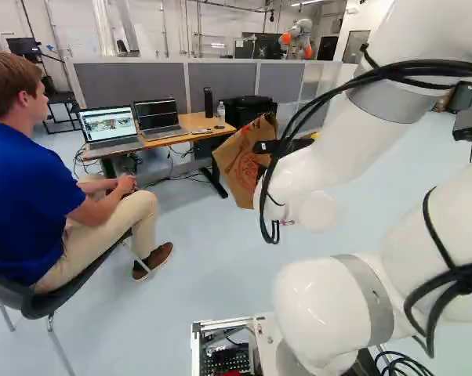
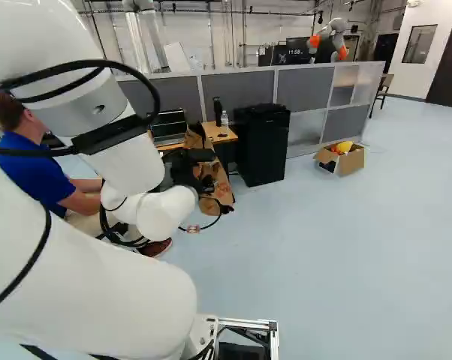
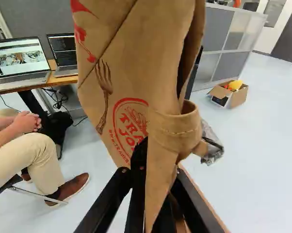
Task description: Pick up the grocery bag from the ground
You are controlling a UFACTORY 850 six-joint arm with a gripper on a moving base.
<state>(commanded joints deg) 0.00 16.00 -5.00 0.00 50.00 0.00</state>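
Ahead, at eleven o'clock, two laptops [image 1: 109, 125] are standing on the worktop [image 1: 190, 121], at twelve the grocery bag [image 1: 237, 166] hangs with its paper clamped in the gripper [image 1: 263, 147], and at one lies a cardboard box [image 2: 352, 162].

Left base view: you look from behind the arm [image 1: 338, 157], off its left, ahead and slightly down. Right base view: same heading, off its right. Both give you the partition [image 1: 134, 86] and table [image 1: 190, 124], well apart from you. Wrist view: you look along the tool [image 1: 266, 146], close up; shares laptops [image 1: 109, 125] with left, cardboard box [image 2: 351, 163] with right.
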